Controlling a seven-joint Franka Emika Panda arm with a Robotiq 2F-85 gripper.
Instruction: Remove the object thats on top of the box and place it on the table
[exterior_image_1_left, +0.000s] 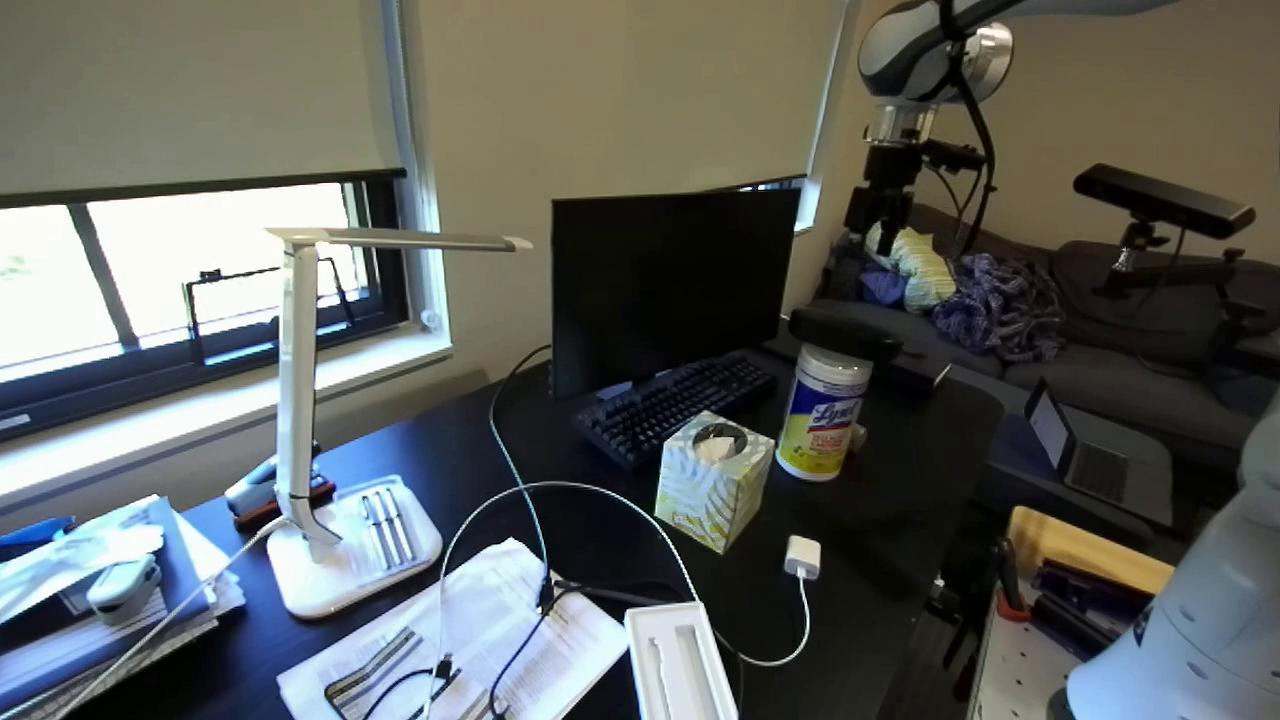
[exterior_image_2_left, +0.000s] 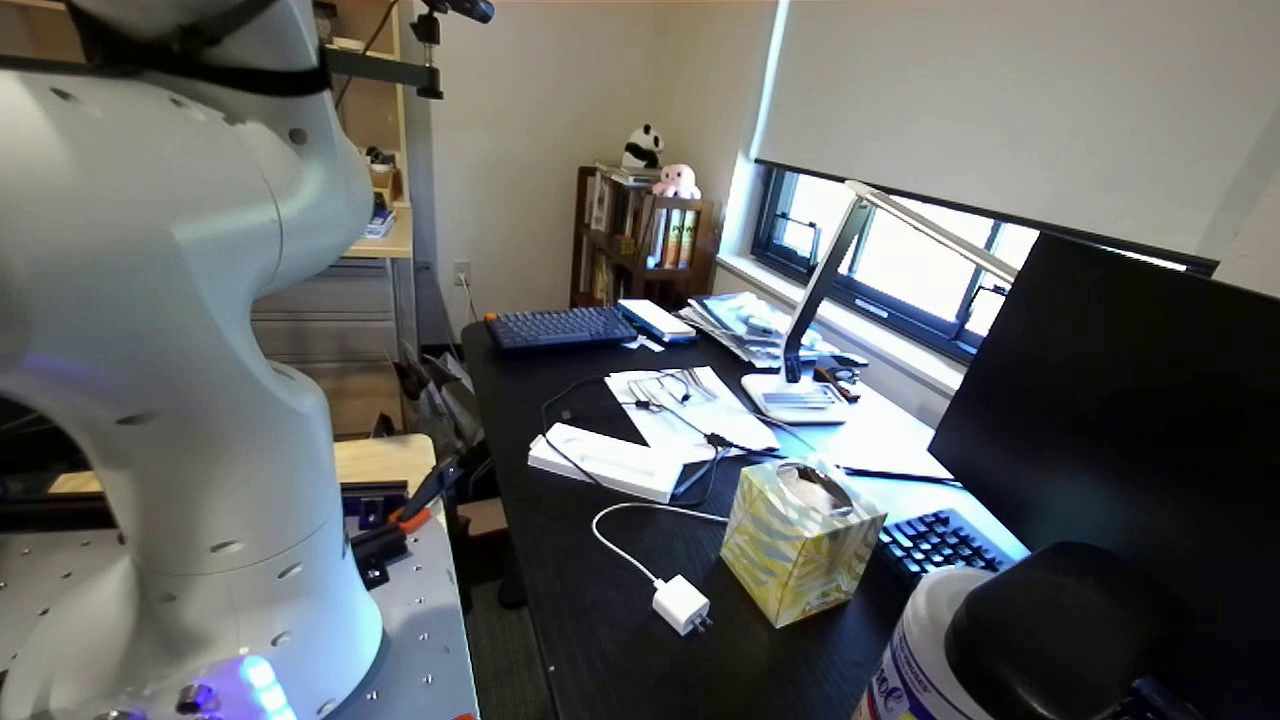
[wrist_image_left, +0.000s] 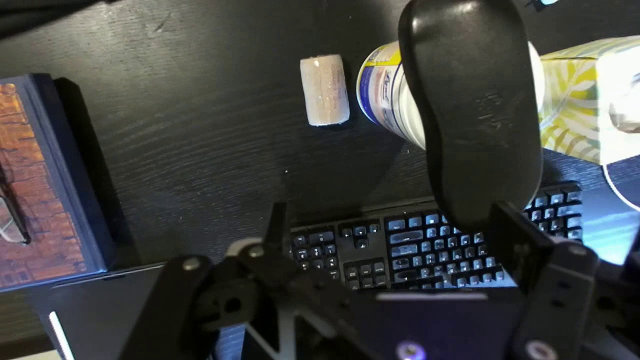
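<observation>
The tissue box (exterior_image_1_left: 713, 485) is a cream-yellow patterned cube on the dark table (exterior_image_1_left: 850, 590). It shows in both exterior views (exterior_image_2_left: 800, 545) and at the right of the wrist view (wrist_image_left: 575, 105). Only a tissue shows in its top opening. A black rounded case (exterior_image_1_left: 845, 333) lies across the white lid of the Lysol canister (exterior_image_1_left: 825, 415) beside the box. The case also shows in the wrist view (wrist_image_left: 475, 100), overlapping the right finger in the picture. My gripper (exterior_image_1_left: 872, 228) hangs high above the table, apart from the case. In the wrist view the fingers (wrist_image_left: 389, 220) are spread with nothing between them.
A monitor (exterior_image_1_left: 680, 285) and keyboard (exterior_image_1_left: 680, 405) stand behind the box. A white lamp (exterior_image_1_left: 298, 390), papers, cables and a white charger (exterior_image_1_left: 803, 557) are on the table. In the wrist view a beige roll (wrist_image_left: 325, 90) and a brown-covered book (wrist_image_left: 40, 185) lie left of the canister.
</observation>
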